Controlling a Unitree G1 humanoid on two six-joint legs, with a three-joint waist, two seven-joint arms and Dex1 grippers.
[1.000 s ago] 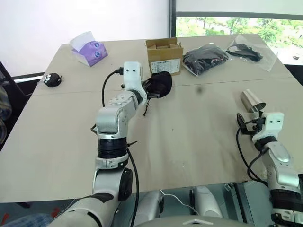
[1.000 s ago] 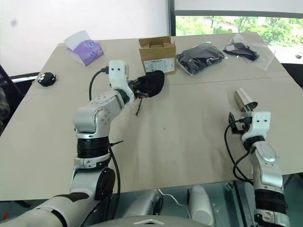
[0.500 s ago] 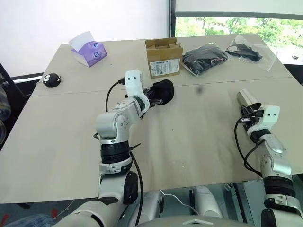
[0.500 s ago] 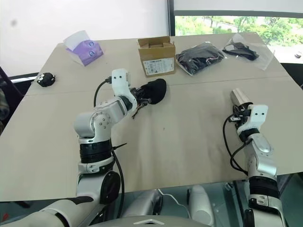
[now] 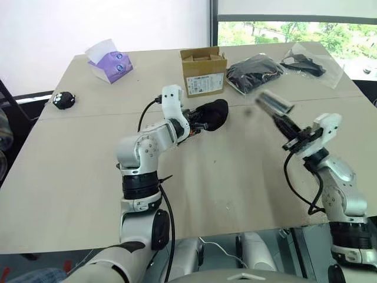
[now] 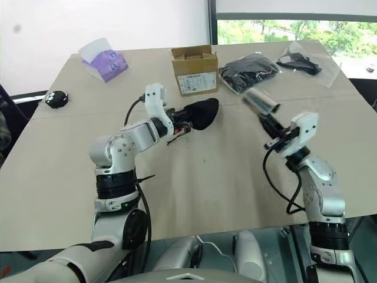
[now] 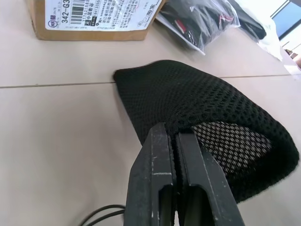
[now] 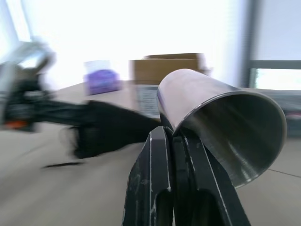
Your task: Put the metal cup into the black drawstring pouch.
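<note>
Gripping the metal cup (image 6: 261, 101) by its rim wall is the right gripper (image 8: 173, 141), jaws pinched tight on the steel, one finger inside the mouth and one outside. The cup is held clear above the table (image 5: 235, 177), tilted, base pointing up and toward the far side, open mouth facing back along the fingers. It is blurred in both eye views. The right forearm is angled up and inward from the table's near right edge, wrist raised, gripper pointing toward the table middle.

The black drawstring pouch (image 5: 213, 114) is held off the tabletop at mid-table, just in front of the cardboard box (image 5: 204, 71). It is clamped by the left gripper (image 7: 175, 141), fingers fully closed on the mesh edge at the pouch opening; pale lining is seen inside in the left wrist view. The pouch extends out past the fingertips toward the right arm, its rounded end farthest out. A thin cord hangs below the gripper. The left arm is reached forward with the elbow bent, forearm turned to the right, gripper roughly level.

Cup and pouch are apart, with bare table between them.

Lying at the far edge are a purple tissue pack (image 5: 112, 63), two clear bags of black fabric (image 5: 254, 73), and a small black lump (image 5: 63, 99) at far left.
</note>
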